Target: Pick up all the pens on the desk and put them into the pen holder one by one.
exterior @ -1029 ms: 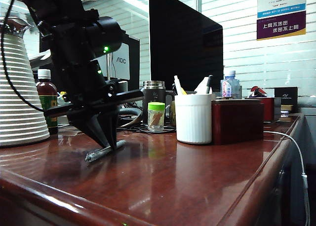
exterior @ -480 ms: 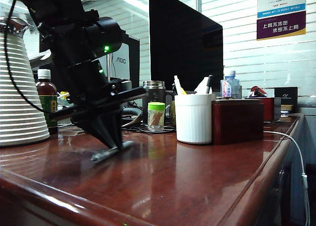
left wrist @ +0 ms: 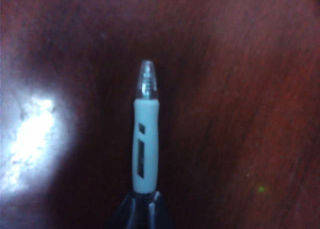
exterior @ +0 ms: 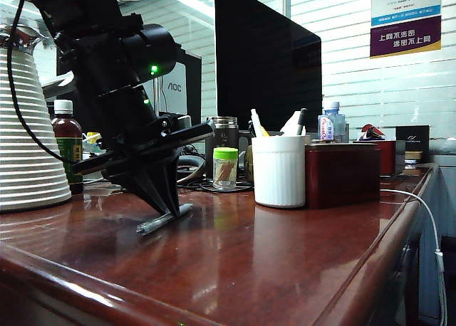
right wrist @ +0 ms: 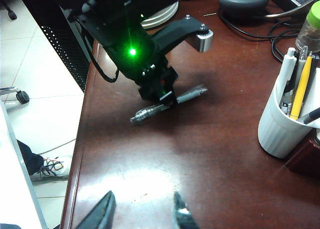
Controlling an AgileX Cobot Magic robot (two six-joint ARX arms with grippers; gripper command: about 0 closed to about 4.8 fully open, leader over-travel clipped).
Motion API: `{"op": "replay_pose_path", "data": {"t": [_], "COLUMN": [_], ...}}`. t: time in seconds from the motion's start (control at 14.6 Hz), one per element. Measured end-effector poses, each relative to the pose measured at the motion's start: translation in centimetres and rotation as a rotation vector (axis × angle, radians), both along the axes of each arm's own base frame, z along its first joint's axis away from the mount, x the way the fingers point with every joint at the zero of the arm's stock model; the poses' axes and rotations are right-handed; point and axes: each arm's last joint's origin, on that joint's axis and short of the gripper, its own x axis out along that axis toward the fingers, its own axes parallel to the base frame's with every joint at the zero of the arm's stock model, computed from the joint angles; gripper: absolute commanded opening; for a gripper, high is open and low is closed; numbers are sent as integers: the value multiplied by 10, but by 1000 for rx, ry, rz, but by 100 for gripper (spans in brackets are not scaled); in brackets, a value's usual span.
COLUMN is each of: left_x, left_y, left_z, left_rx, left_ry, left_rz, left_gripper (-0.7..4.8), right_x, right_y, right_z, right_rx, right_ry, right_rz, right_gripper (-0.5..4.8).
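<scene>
A short pen [exterior: 165,218] with a clear silvery barrel lies on the reddish-brown desk [exterior: 285,262], left of the white ribbed pen holder [exterior: 280,171]. My left gripper [exterior: 168,211] points down and is shut on this pen's middle. In the left wrist view the pen [left wrist: 146,139] sticks out from the closed left gripper [left wrist: 146,203], white grip and clear tip showing. The right wrist view shows the pen [right wrist: 149,112], the left gripper [right wrist: 167,97] on it, and the pen holder [right wrist: 279,131] with several pens inside. My right gripper [right wrist: 142,209] hangs open above bare desk, nothing between its fingers.
A dark red box [exterior: 342,175] stands right of the holder. Behind are a green-capped jar [exterior: 225,168], a steel tumbler [exterior: 222,130], a monitor [exterior: 267,62], a ribbed white vessel [exterior: 28,148] and a bottle [exterior: 68,144]. A white cable [exterior: 420,206] runs along the desk's right edge.
The left gripper has closed tight on the pen. Gripper and pen have shifted slightly to the right on the desk. The right gripper has kept still.
</scene>
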Motion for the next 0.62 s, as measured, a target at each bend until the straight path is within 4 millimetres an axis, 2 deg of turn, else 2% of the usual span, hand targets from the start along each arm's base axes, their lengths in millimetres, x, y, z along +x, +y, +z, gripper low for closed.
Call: {"op": "replay_pose_path", "data": {"t": [0.34, 0.41, 0.48, 0.62], "left_x": [0, 2, 6, 18], "left_y": [-1, -5, -8, -18], "left_z": [3, 13, 32, 86], "left_rx": [-3, -37, -102, -295], "left_ry": [-6, -19, -71, -303], "left_rz": [-69, -88, -108, -162], "left_gripper": [-6, -6, -6, -6], "right_x": [0, 1, 1, 1], "right_y": [0, 0, 0, 0], "right_z": [1, 2, 2, 3], "right_rx": [2, 3, 6, 10], "right_ry": [-7, -18, -23, -32], "right_rz": [-4, -10, -10, -10], "right_gripper": [149, 149, 149, 149]}}
